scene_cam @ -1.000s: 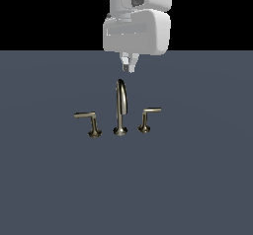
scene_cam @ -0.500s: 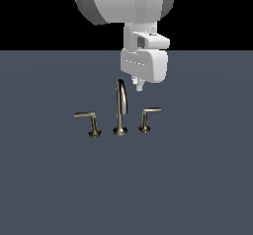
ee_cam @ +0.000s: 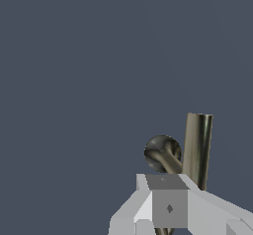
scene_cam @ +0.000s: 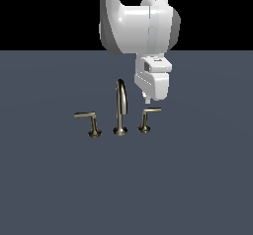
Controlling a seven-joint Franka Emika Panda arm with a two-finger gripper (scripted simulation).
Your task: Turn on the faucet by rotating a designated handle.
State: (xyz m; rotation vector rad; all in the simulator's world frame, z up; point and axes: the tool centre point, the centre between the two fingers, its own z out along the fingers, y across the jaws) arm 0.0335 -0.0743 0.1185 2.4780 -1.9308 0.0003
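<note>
Counter (scene_cam: 49, 189): a big grey floor filling the lower frame.
Faucet (scene_cam: 120, 108): stands mid-frame.
Designated handle (scene_cam: 147, 117): just right of the spout, under my fingers (scene_cam: 147, 100).
Fingers: cannot tell if open or closed.

There are no words, numbers, labels or signs to read on anything in these pictures.
</note>
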